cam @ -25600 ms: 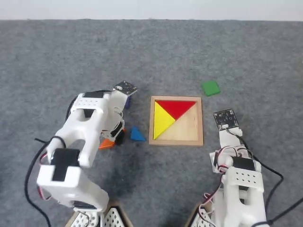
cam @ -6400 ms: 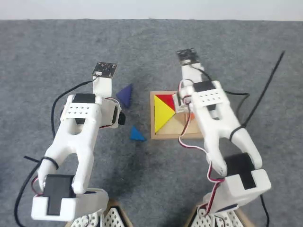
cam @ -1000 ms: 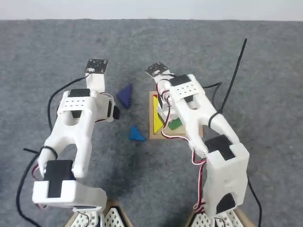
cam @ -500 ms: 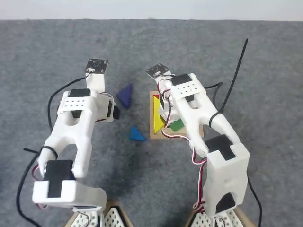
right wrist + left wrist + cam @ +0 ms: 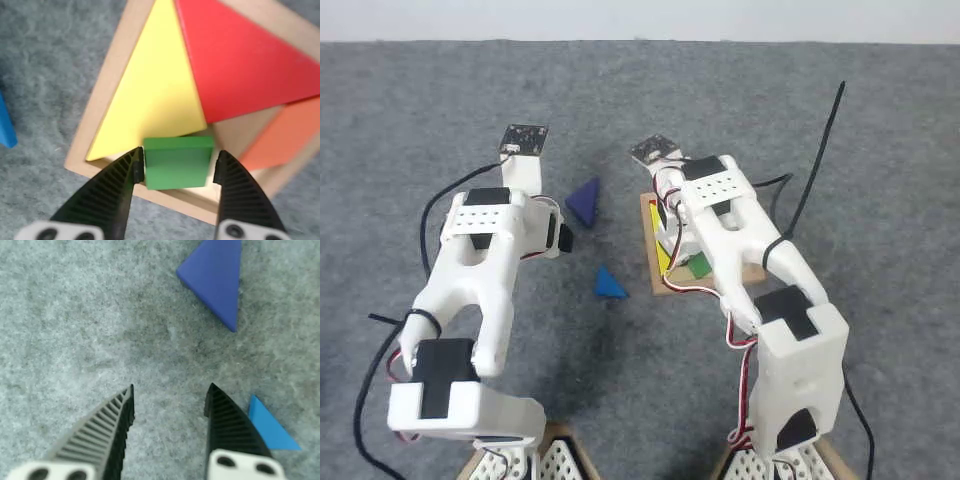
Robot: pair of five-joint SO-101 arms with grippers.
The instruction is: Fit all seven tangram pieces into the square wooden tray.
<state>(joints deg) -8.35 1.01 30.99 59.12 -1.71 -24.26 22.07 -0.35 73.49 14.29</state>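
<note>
**Green square at the tray's rim, tray knocked askew**

The right gripper (image 5: 178, 151) has its fingers (image 5: 117, 185) closed partway onto the green square (image 5: 177, 167), one against each side. The square sits over the near side of the wooden tray (image 5: 109, 85). One of its edges meets the yellow triangle (image 5: 155, 95) and the opposite edge overlaps the tray's rim. Whether it rests on the wood or hangs just above cannot be told. The red triangle (image 5: 240, 55) lies against the yellow one, and an orange piece (image 5: 275, 135) sits beside it.

The left gripper (image 5: 171, 387) hovers over the grey counter (image 5: 440, 100), fingers spread wide with nothing between them. The dark blue triangle (image 5: 215, 277) lies ahead of it, and the light blue triangle (image 5: 270, 427) is just beside one finger.

Compared with half a second ago, the tray has turned. Its left edge now slants and its near corner has slid toward the right arm. Both arms sit almost where they were.
</note>
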